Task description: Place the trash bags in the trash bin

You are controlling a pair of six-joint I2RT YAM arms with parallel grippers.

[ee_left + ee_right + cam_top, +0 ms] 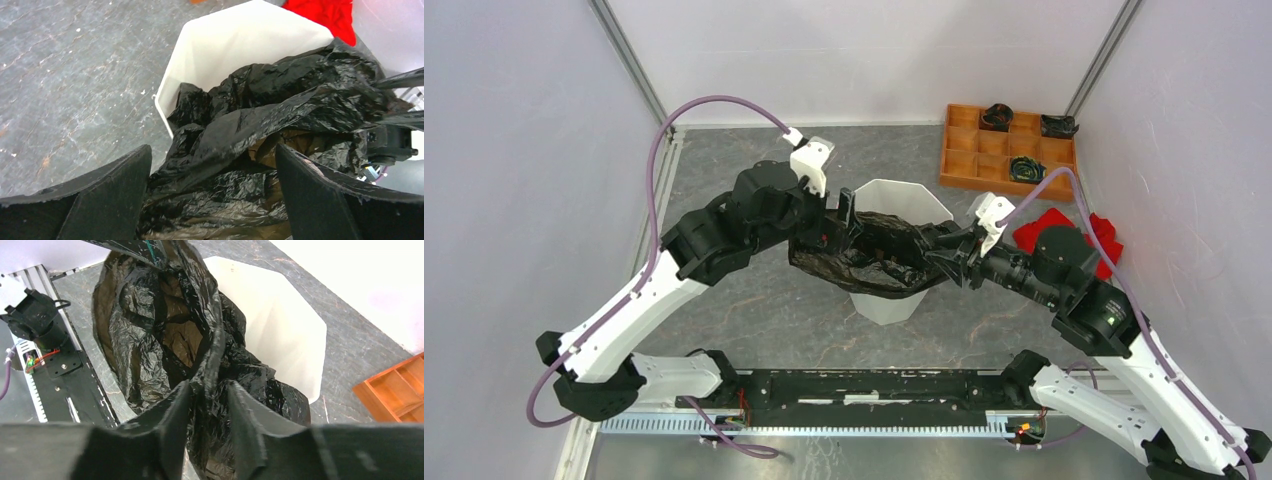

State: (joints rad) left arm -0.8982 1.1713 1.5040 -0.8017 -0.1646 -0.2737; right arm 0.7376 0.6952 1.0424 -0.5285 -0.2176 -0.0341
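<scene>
- The black bag (869, 262) lies over the white bin (902, 200) and blocks its mouth from 3 round past 6 to 9 o'clock.
- Only the 12 o'clock part of the mouth is open.
- The left gripper (212, 148) stands in the way at 9 o'clock, and the right gripper (209, 387) at 4 o'clock.
- A red cloth (1049, 225) lies at 3 o'clock, and an orange tray (964, 165) at 1 o'clock.
- There is room over the table (724, 170) at 7 o'clock.

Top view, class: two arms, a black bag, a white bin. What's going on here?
Both arms are at the bag over the bin. The right gripper is closing on a fold of it. The left gripper is wide open, with film bunched between its jaws. The bag sags across the bin's near rim, partly over the opening, not yet tucked in.
</scene>
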